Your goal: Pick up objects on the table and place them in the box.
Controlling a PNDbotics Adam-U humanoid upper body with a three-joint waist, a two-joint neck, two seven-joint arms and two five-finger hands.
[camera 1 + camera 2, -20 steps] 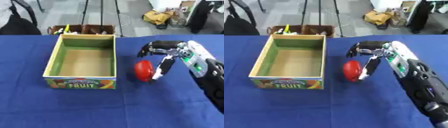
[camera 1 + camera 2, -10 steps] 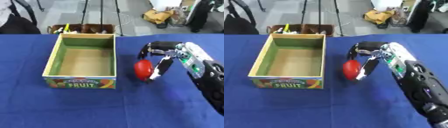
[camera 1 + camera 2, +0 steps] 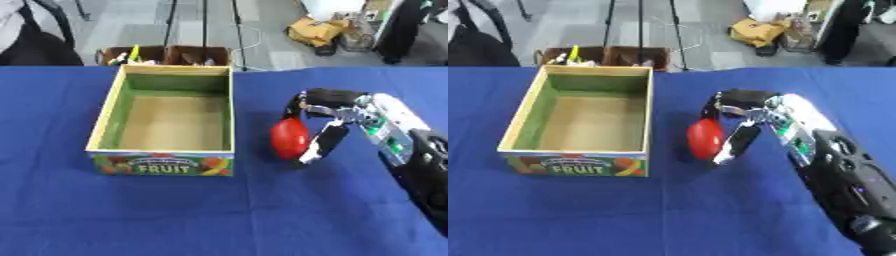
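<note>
Since earlier: right hand (image 3: 337, 117) lowered slightly, fingers closed in around red fruit (image 3: 289, 139), right of open box (image 3: 166, 162), mid blue counter (image 3: 262, 215).

The robot's right arm (image 3: 420, 160) is reaching in from the near right corner, slanting toward the far left. Its right hand (image 3: 337, 117) is hanging at the middle right of the scene, wrist raised, fingers (image 3: 317, 145) and thumb curling downward round a red object (image 3: 289, 138) and touching it on its right side. The left hand is showing in neither view.
</note>
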